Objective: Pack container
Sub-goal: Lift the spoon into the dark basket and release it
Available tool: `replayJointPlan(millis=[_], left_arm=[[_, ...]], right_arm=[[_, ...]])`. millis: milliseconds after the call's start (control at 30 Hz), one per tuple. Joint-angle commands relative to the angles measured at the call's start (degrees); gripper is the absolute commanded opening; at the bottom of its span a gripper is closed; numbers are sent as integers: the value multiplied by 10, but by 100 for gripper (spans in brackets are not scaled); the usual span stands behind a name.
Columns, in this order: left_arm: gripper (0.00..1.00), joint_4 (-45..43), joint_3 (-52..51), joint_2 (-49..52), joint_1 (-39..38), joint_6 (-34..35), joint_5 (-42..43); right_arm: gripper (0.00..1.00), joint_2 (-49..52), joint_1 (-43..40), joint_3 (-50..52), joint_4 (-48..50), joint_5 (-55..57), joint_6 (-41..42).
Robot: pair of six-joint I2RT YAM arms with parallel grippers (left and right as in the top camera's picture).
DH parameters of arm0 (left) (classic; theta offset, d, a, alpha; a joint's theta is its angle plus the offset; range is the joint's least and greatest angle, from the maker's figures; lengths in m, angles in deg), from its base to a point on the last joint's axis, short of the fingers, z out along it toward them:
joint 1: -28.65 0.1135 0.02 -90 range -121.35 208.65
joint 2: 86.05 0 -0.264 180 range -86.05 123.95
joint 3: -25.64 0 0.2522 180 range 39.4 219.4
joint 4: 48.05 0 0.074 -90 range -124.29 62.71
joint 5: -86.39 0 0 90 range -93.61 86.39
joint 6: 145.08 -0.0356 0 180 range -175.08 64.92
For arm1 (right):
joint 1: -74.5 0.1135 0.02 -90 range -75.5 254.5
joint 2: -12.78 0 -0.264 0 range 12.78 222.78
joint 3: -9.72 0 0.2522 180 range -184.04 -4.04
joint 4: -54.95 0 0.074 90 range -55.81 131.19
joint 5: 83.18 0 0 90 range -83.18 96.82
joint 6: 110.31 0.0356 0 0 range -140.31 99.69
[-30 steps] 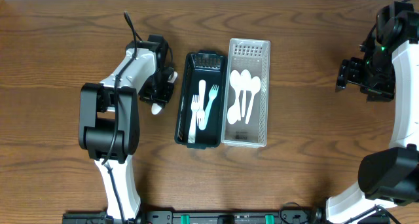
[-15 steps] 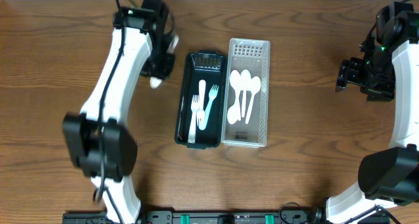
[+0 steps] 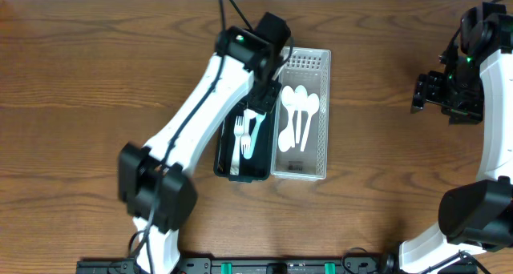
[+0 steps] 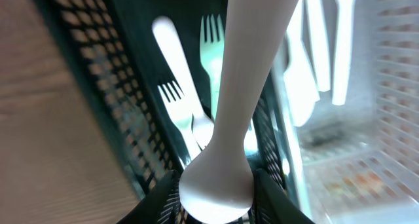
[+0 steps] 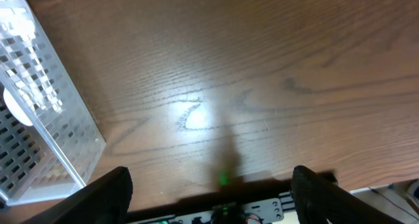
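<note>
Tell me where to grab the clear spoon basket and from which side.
Best bet: pinch the rim of the clear basket's right long wall, coming down from above on the right. That wall is thin, upright and free, while the left wall sits alongside the dark bin with the left arm hanging over that side. Stay clear of the spoons.

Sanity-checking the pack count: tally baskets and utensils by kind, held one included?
Baskets: 2 (black basket, clear basket)
Spoons: 4, in the clear basket
Forks: 3 showing tines, in the black basket
White utensils of unclear kind: 1 (held utensil in the left pincer)
Total: 10
</note>
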State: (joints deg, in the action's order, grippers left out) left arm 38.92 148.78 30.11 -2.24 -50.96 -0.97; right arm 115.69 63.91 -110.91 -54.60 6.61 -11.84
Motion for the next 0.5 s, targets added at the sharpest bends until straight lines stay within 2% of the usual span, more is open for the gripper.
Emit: replayJointPlan(millis=[0, 300, 333, 367, 400, 433, 467], left_arm=[[6, 1, -5, 37, 20, 19, -1], [6, -10, -5, 87, 59, 42, 0], [12, -8, -5, 89, 59, 41, 0], [29, -6, -6, 90, 59, 41, 0], [52, -3, -6, 90, 59, 41, -1], [64, -2, -6, 90, 59, 41, -1], [67, 0, -6, 89, 59, 41, -1]], right_arm=[[81, 2, 1, -2, -3, 4, -9], [81, 2, 1, -2, -3, 4, -8], [81, 2, 1, -2, -3, 4, -8], [80, 2, 1, -2, -3, 4, -9], [81, 2, 1, -2, -3, 4, -8], [81, 2, 1, -2, -3, 4, -9], [81, 2, 1, -2, -3, 4, -9]])
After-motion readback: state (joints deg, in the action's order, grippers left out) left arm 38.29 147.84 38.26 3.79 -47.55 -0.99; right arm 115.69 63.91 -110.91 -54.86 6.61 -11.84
